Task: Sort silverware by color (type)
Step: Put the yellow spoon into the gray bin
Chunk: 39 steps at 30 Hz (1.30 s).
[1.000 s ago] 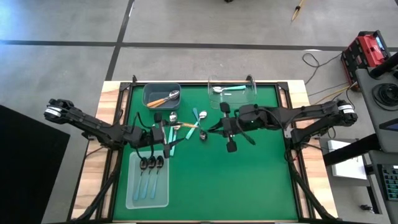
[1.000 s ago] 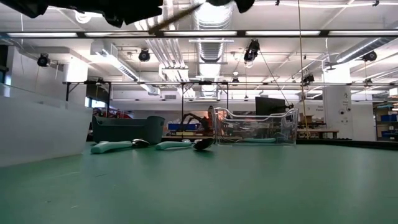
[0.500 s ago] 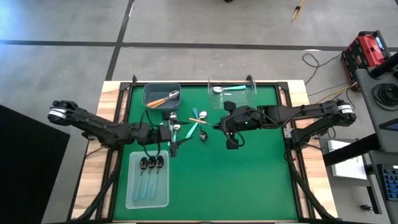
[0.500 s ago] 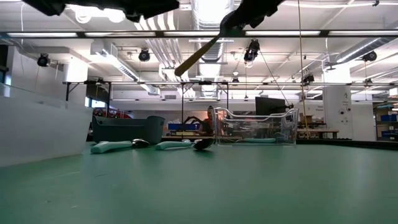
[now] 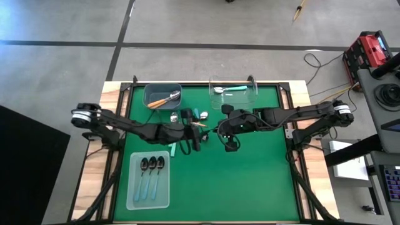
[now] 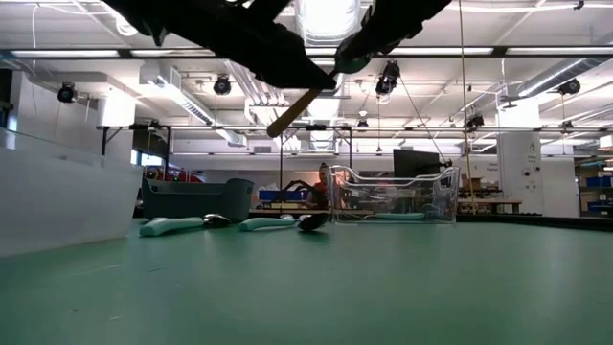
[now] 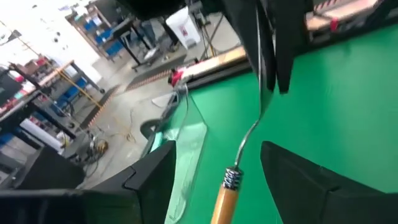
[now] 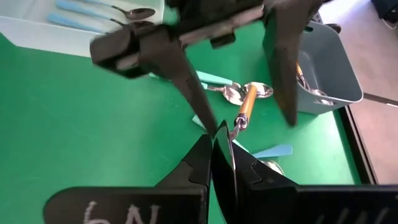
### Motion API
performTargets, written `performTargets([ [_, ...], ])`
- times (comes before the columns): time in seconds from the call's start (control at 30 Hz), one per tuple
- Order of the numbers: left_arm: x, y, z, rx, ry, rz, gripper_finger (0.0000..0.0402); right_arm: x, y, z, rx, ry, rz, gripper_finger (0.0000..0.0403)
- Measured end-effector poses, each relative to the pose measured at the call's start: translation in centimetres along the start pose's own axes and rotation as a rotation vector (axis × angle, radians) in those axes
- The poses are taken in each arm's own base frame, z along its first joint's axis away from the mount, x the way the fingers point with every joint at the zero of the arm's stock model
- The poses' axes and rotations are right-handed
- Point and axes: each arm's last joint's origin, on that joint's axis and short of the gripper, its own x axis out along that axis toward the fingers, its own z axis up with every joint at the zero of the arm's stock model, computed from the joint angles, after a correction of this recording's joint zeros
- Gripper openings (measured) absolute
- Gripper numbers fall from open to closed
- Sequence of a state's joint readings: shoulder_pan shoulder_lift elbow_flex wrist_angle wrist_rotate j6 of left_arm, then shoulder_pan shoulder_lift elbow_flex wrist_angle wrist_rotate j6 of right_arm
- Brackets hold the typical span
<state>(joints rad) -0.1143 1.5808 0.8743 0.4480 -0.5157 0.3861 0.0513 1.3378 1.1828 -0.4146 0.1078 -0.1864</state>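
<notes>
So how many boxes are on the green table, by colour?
Grey bin: 1
Clear bin: 1
Pale tray: 1
Total: 3 boxes

floor (image 5: 250,25): grey, dark lines | ceiling (image 6: 536,38): strip lights, ducts | shelving behind

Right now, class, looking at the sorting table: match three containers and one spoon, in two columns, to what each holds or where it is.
1 grey bin
2 clear bin
3 white tray
4 spoon between the arms

A three light-blue-handled spoons
B held off the table by the right gripper
C teal-handled spoon
D orange-handled spoon

Pairs: 1-D, 2-C, 3-A, 4-B
</notes>
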Motion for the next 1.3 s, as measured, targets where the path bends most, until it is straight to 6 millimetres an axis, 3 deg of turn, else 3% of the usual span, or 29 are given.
performTargets([
  [0.37, 1.0, -0.5, -0.4, 0.039, 0.073, 0.11, 0.0153, 0.0, 0.0, 0.0, -0.015, -0.002, 0.0, 0.0009],
  [0.6, 1.0, -0.6, -0.5, 0.092, 0.076, 0.092, 0.0029, 0.0, -0.1, 0.1, -0.014, -0.011, -0.008, 0.0009],
  [0.77, 0.8, -0.7, -0.4, 0.103, 0.081, 0.108, 0.002, 0.0, -0.1, 0.3, -0.008, -0.025, -0.007, 0.0018],
  [1.07, -0.2, -0.7, 0.4, 0.201, 0.141, 0.256, 0.0019, -0.4, -0.5, 1.0, 0.014, -0.049, -0.092, 0.0112],
  [1.3, -1.1, -0.2, 0.1, 0.373, 0.308, 0.429, 0.0017, -1.5, -0.9, 2.8, 0.098, -0.116, -0.107, 0.0196],
])
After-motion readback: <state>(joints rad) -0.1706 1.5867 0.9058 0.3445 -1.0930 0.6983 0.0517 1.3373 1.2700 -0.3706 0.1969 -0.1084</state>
